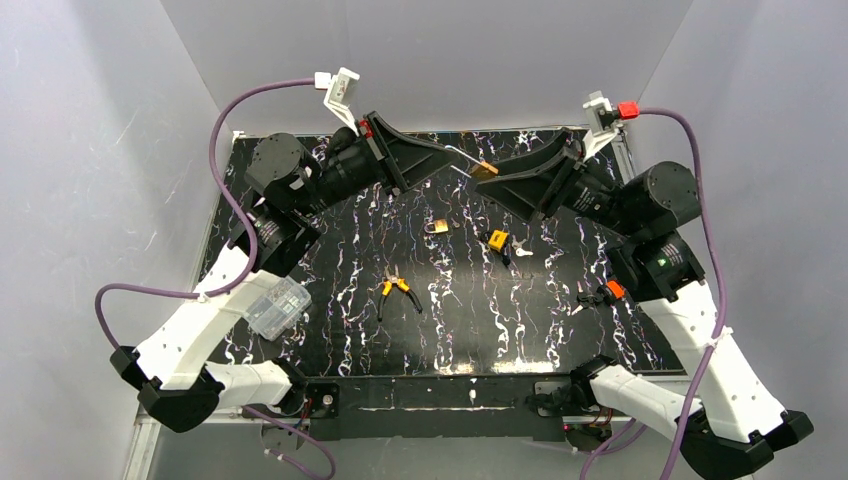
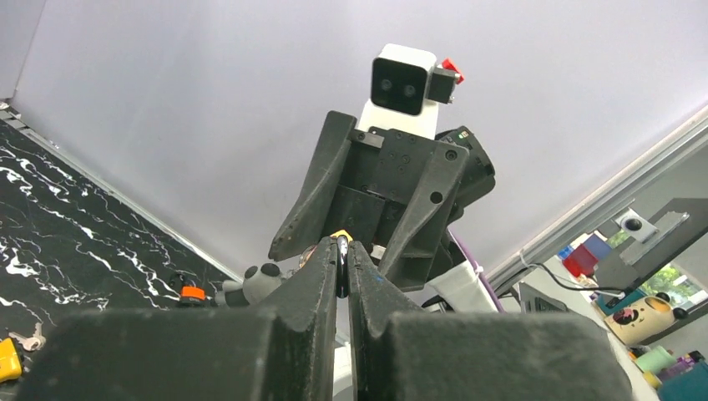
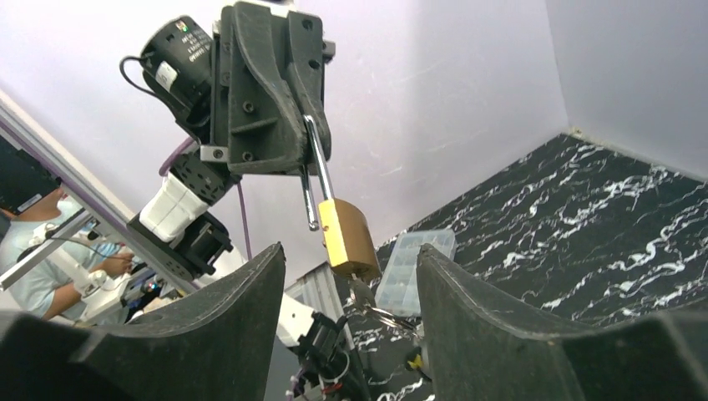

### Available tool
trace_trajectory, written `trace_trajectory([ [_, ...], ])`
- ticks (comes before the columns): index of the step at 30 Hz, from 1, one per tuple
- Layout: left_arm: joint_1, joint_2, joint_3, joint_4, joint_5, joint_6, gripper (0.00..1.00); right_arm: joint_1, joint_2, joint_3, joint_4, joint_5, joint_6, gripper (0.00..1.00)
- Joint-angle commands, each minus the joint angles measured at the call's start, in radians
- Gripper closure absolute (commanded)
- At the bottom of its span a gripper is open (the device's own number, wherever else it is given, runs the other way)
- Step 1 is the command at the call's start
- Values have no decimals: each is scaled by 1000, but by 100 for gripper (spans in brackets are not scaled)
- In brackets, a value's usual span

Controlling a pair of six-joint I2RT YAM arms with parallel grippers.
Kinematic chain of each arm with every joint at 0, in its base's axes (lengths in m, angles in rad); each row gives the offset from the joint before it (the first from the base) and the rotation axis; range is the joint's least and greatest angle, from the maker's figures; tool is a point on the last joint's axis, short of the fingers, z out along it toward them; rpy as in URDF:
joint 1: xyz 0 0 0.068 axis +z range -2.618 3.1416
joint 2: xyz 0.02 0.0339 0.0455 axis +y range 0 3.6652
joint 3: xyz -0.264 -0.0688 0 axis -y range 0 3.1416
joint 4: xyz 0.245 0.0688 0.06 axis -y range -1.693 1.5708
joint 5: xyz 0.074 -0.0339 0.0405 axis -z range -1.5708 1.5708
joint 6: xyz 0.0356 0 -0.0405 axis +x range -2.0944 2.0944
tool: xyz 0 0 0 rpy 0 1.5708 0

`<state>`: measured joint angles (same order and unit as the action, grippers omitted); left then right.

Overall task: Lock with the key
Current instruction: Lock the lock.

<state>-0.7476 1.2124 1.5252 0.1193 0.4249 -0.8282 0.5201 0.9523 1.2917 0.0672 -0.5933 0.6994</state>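
A brass padlock (image 3: 345, 236) hangs in the air over the back of the table, its silver shackle (image 3: 317, 159) pinched in my left gripper (image 1: 455, 155). That gripper's jaws are shut on the shackle (image 2: 341, 267), with a bit of brass showing at their tips. A key (image 3: 361, 291) sticks out of the lock's underside, and a key ring (image 3: 392, 317) dangles from it. My right gripper (image 3: 349, 251) faces the lock with its fingers open on either side of the body and key, touching neither. From above, the padlock (image 1: 487, 168) sits between the two grippers, and the right gripper (image 1: 500, 182) is just beside it.
On the black marbled table (image 1: 560, 330) lie a second small padlock (image 1: 438, 227), a yellow and black lock (image 1: 497, 240) with pale keys (image 1: 522, 251), orange-handled pliers (image 1: 398, 292) and a clear plastic box (image 1: 277, 305) at the left. Grey walls enclose three sides.
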Motion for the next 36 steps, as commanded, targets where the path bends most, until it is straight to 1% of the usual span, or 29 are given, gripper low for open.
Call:
trace_trajectory([
  [1, -24, 6, 55, 32, -64, -10, 100, 1, -11, 62, 74, 40, -9, 38],
  [7, -44, 3, 57, 27, -95, 11, 100, 2, -2, 79, 72, 24, -8, 52],
  [9, -45, -3, 59, 20, -104, 21, 100, 2, -5, 75, 70, 24, -6, 54],
  [25, -46, -15, 51, 22, -127, 41, 100, 2, -24, 45, 58, 24, -5, 55],
  [36, -46, -20, 47, 18, -134, 50, 100, 2, -28, 32, 48, 24, -9, 59],
])
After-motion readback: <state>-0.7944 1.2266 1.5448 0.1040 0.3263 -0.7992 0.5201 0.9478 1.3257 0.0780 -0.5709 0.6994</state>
